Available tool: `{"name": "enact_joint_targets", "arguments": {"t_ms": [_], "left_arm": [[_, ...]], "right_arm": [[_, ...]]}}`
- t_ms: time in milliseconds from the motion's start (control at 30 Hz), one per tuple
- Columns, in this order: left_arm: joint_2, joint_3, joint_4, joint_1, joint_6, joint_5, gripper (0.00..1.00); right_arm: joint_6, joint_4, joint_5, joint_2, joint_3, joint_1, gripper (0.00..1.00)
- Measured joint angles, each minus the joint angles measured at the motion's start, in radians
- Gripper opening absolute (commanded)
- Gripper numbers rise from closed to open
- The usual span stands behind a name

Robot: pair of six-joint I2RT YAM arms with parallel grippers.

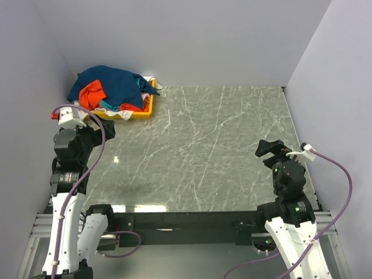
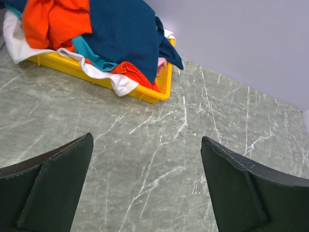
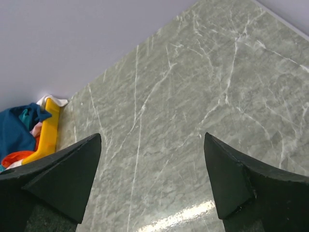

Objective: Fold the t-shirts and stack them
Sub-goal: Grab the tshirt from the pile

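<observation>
Cotton t-shirts [image 1: 113,81] crumpled in yellow tray [image 1: 149,108] | left end effector [image 2: 146,145], right end effector [image 3: 152,140] wide, empty

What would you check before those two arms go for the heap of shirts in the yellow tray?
1. Left pincer open and holding nothing: ok.
2. Right pincer open and holding nothing: ok.
3. T-shirts all within the yellow tray: not ok, some cloth hangs over its rim.
4. Bare table in front of the arms for folding: ok.
5. Navy shirt lies on top, easy to grab first: ok.
6. Shirts untangled from one another: cannot tell.
</observation>
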Motion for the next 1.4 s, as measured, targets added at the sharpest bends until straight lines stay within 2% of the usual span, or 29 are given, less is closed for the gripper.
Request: {"name": "enact_joint_targets", "arguments": {"t_ms": [367,533,767,967,1167,1400], "left_arm": [[-0.024,-0.030,0.031,0.023,0.001,0.013,0.99],[0.040,-0.019,0.064,0.026,0.000,0.043,0.99],[0.379,0.202,0.067,0.029,-0.003,0.060,0.97],[0.609,0.392,0.092,0.029,0.002,-0.006,0.93],[0.911,0.599,0.129,0.031,0.029,-0.097,0.90],[1.235,0.801,0.120,0.032,0.068,-0.103,0.84]], "right_arm": [[0.000,-0.019,-0.001,0.003,0.004,0.000,0.93],[0.001,-0.024,-0.005,0.006,0.004,0.000,0.93],[0.011,-0.021,-0.057,0.040,0.003,0.000,0.93],[0.038,0.027,-0.127,0.045,-0.021,0.000,0.93],[0.047,0.070,-0.178,0.057,-0.043,0.000,0.93],[0.045,0.126,-0.208,0.083,-0.061,0.000,0.93]]}}
